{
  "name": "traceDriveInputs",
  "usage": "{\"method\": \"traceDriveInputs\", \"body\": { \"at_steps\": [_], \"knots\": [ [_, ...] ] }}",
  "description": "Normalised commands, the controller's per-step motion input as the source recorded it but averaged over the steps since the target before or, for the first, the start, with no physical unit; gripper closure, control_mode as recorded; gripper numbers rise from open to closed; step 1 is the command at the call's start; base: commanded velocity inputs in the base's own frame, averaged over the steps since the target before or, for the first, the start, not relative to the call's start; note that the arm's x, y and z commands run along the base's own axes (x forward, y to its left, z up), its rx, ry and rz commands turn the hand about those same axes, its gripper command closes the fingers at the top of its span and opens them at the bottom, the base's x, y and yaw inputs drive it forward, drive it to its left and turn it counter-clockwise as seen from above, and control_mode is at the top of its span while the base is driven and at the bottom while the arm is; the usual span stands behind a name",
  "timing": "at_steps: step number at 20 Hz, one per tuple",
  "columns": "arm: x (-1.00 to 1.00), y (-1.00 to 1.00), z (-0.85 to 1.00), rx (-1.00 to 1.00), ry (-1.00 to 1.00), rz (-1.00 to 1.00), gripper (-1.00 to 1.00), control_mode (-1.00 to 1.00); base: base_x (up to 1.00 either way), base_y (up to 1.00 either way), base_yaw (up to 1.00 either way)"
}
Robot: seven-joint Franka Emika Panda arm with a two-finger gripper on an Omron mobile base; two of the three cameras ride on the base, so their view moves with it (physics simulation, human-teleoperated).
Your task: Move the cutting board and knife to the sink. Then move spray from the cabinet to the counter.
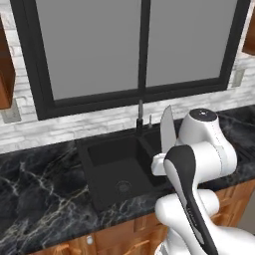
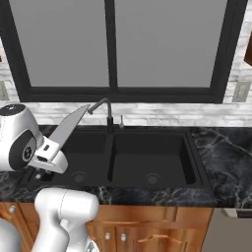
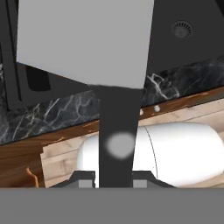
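Item: knife [image 2: 69, 129], pale grey blade up and tilted, dark handle [image 3: 117, 131] pinched in the hand [image 3: 114, 180]. Jaws narrow, closed on the handle. Held above the left side of the sink [image 2: 147, 170], blade tip near the tap [image 2: 101, 110] as seen from the right base view, apparently apart from it.

Location of task things: knife in the hand over the sink; cutting board, spray and cabinet not located from here.

Hazards:
- Slip or twist in the grip: hold taken low on a thin handle, wide blade overhanging well above it; a quick swing likely to turn it.
- Blade tip striking the tap or the window frame [image 1: 144, 55] if raised or carried back.
- Release from this height: likely bounce or clatter against the divider [image 2: 110, 157] between the two basins.
- Blade edge catching the sink rim if lowered too near the front.

Edges and room:
- Open basin below, drains bare, free space downward.
- Table [image 1: 40, 184] of black marble, open to the left of the sink.
- Back wall, tap and window close behind; front rim and the arm's own body close in front.
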Motion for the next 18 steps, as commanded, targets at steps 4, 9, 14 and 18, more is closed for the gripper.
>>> {"method": "traceDriveInputs", "body": {
  "at_steps": [4, 9, 14, 18],
  "knots": [
    [0.00, 0.00, 0.00, 0.00, 0.00, 0.00, 1.00, 1.00, 0.67, 0.01, 0.15],
    [0.00, 0.00, 0.00, 0.00, 0.00, 0.00, 1.00, 1.00, 0.38, 0.03, 0.24],
    [0.00, 0.00, 0.00, 0.00, 0.00, 0.00, 1.00, 1.00, 0.31, 0.07, 0.27],
    [0.00, 0.00, 0.00, 0.00, 0.00, 0.00, 1.00, 1.00, 0.33, 0.11, 0.26]
  ]
}}
